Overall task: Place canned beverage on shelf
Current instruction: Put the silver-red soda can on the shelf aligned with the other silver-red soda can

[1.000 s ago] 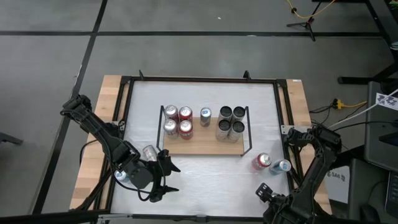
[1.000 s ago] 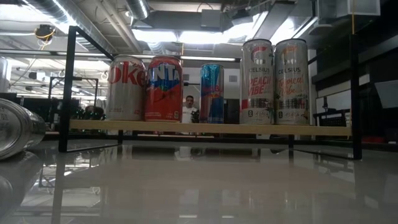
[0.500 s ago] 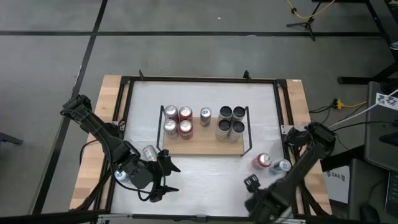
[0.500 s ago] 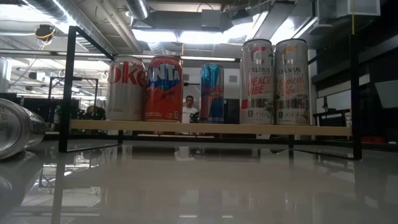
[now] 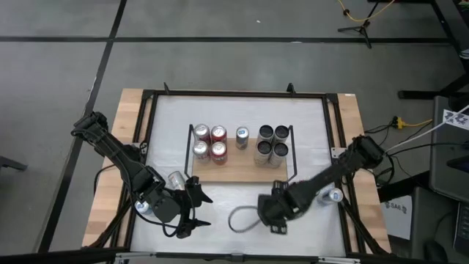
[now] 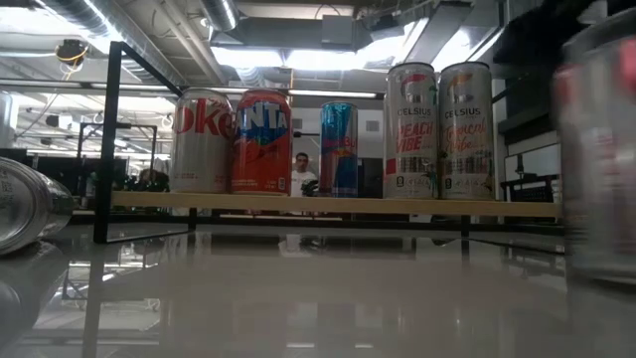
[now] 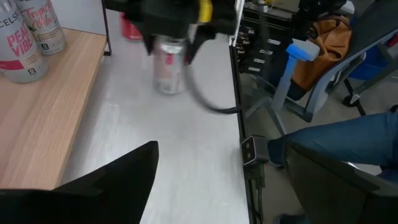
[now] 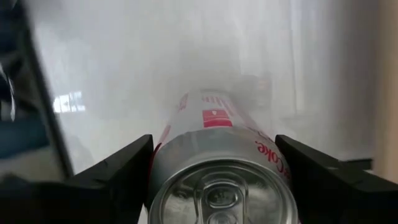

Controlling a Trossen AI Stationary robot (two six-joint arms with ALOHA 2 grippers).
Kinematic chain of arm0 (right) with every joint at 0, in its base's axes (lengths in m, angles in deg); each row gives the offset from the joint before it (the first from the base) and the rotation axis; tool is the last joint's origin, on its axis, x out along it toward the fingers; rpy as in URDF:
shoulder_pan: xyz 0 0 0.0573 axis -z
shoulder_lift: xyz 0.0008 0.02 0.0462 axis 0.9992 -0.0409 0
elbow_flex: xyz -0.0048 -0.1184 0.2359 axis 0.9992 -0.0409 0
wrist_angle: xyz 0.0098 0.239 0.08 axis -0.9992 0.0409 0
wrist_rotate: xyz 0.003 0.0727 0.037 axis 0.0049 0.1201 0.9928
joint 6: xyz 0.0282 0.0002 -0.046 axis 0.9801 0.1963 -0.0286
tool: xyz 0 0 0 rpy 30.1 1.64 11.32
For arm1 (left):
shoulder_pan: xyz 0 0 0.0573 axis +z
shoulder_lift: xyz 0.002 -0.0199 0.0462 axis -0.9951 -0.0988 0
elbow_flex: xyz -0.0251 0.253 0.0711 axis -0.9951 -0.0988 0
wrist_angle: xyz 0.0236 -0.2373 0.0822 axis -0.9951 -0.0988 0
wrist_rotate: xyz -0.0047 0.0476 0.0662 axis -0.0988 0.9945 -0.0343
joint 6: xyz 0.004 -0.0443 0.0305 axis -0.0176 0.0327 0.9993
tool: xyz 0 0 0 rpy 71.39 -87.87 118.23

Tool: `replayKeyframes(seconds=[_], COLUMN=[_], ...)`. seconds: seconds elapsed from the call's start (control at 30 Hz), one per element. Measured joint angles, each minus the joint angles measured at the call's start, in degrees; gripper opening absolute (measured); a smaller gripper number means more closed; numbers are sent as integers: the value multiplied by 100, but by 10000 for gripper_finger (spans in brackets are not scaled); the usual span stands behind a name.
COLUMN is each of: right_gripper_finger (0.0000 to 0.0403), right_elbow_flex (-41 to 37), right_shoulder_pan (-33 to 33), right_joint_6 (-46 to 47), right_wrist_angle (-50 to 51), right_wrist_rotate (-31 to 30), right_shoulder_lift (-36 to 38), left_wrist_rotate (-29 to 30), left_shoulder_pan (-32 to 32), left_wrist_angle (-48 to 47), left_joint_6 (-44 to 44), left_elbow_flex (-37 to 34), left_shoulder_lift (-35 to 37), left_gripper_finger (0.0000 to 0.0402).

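The shelf (image 5: 238, 170) is a light wooden board with black end rails, in the middle of the white table. Several cans stand on it: silver and red at the left (image 5: 209, 142), a blue one (image 5: 242, 137), tall silver ones at the right (image 5: 272, 144). My right gripper (image 5: 277, 209), in front of the shelf near the table's near edge, is shut on a silver Coke can (image 8: 214, 143), which also shows in the left wrist view (image 7: 168, 71). My left gripper (image 5: 195, 208) is open and empty at the near left. My right gripper pinches the silver can's upper side wall (image 8: 163, 146) between its two fingers (image 8: 112, 180), which come from above and point down. The can stands upright below the gripper (image 7: 168, 25). Whether its base touches the table I cannot tell.
A silver can (image 5: 176, 180) lies on its side next to my left arm. A blue-topped can (image 5: 334, 196) stands near the table's right edge, with a red one (image 7: 127, 28) close by. A cable loop (image 5: 240, 218) hangs from my right arm.
My right gripper has swept from the table's near right corner toward its left edge, along the near side in front of the shelf, carrying the silver can upright into the low view's right side. The cable loop has swung out beside it.
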Motion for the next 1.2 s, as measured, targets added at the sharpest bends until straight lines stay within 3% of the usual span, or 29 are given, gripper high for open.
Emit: replayKeyframes(seconds=[0.37,1.2], right_gripper_finger=[313,315], right_elbow_flex=[-4,-4], right_shoulder_pan=[647,669], right_joint_6=[721,719], right_wrist_angle=[-311,-465], right_wrist_rotate=[-411,-346], right_shoulder_lift=[-11,-11], left_wrist_rotate=[0,0], left_shoulder_pan=[0,2], left_wrist_angle=[1,0], left_joint_6=[0,2], left_elbow_flex=[0,0], left_shoulder_lift=[0,0], left_gripper_finger=[336,336])
